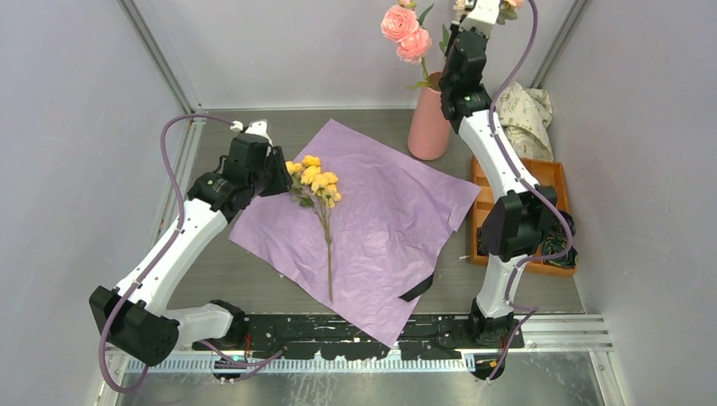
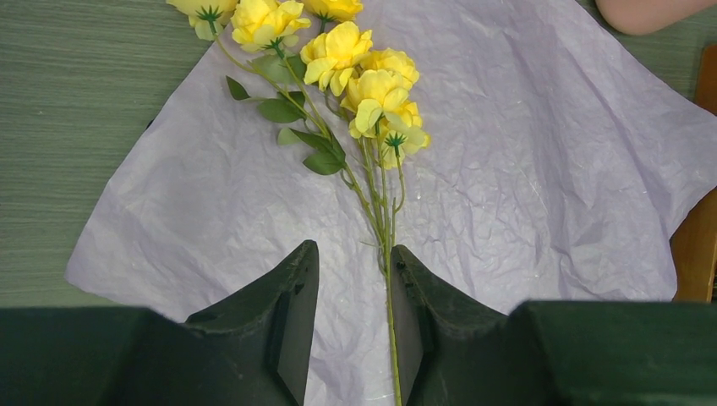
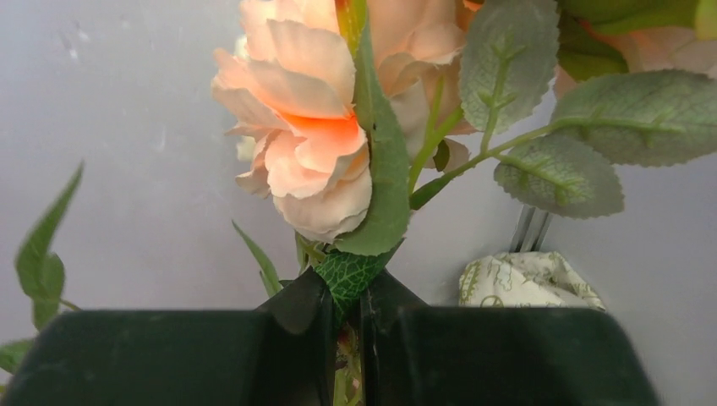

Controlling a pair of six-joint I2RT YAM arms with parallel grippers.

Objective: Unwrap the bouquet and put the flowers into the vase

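Note:
The bouquet is undone: its lilac paper (image 1: pixel 380 220) lies flat on the table. A spray of yellow flowers (image 1: pixel 317 179) rests on the paper, its blooms (image 2: pixel 363 76) far from me and its thin green stem (image 2: pixel 391 338) running back between my left fingers. My left gripper (image 2: pixel 353 254) is part open well above the paper, and the stem lies along the inside of the right finger (image 2: pixel 414 279). The salmon-pink vase (image 1: pixel 429 127) stands at the back and holds pink flowers (image 1: pixel 406 32). My right gripper (image 1: pixel 489 7) is high above the vase, shut on the leafy stem of a peach flower (image 3: pixel 304 144).
An orange compartment tray (image 1: pixel 550 173) sits at the right behind the right arm. Crumpled cream printed paper (image 1: pixel 528 114) lies in the back right corner. A black ribbon piece (image 1: pixel 416 288) lies on the paper's near edge. Grey walls close in at the left, back and right.

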